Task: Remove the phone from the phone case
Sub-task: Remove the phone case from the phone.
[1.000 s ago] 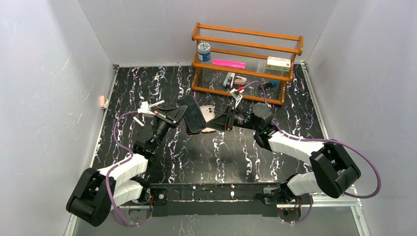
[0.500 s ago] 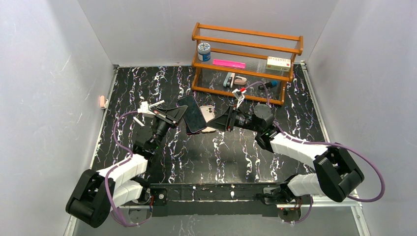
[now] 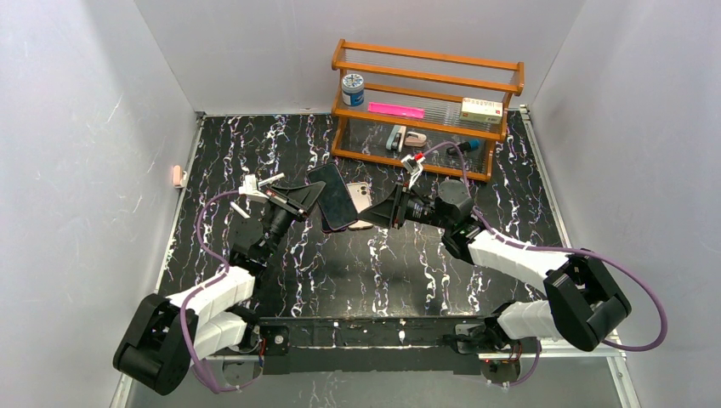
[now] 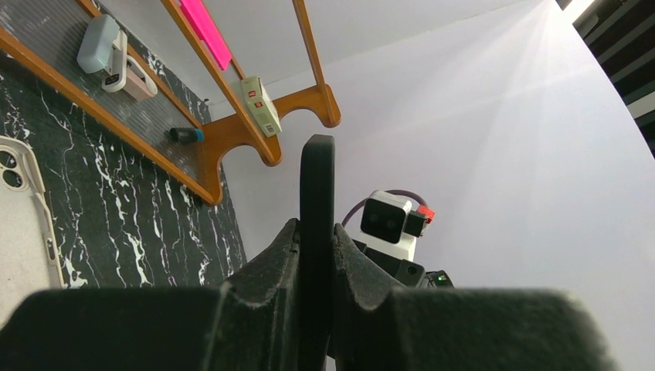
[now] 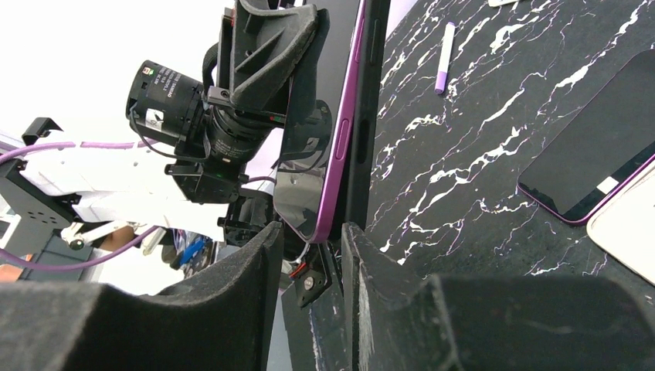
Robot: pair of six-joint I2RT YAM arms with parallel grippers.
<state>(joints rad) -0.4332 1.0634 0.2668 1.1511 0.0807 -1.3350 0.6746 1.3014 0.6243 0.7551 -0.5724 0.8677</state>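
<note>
Currently I am working over the black marbled counter (image 3: 357, 272), which is filling the middle of the top view. The wooden shelf (image 3: 417, 113) is standing at its far edge, a little right of centre in the upper part of the frame. My two arms are reaching in from the bottom corners and meeting just below the shelf's left end.

My left gripper (image 4: 317, 232) is clamping tight on the thin black rim of the phone case (image 5: 373, 116) and holding it on edge. In the left wrist view that rim is running straight up the middle of the frame between my fingers.

The phone (image 5: 340, 131), with its purple side and glossy dark face, is lying against the case. It is running from the top centre of the right wrist view down to the lower middle, and I cannot tell how far it is sitting inside the case.

My right gripper (image 5: 311, 232) is straddling the lower end of the phone and case, its fingers standing apart on either side. I cannot tell whether they are pressing on it.

A second dark phone (image 5: 595, 162) with a purple edge is lying flat on the counter at the right edge of the right wrist view. A pale case (image 5: 629, 224) is lying just beside it in the lower right corner. A small purple and white pen (image 5: 442, 58) is lying on the counter near the top of that view.
</note>
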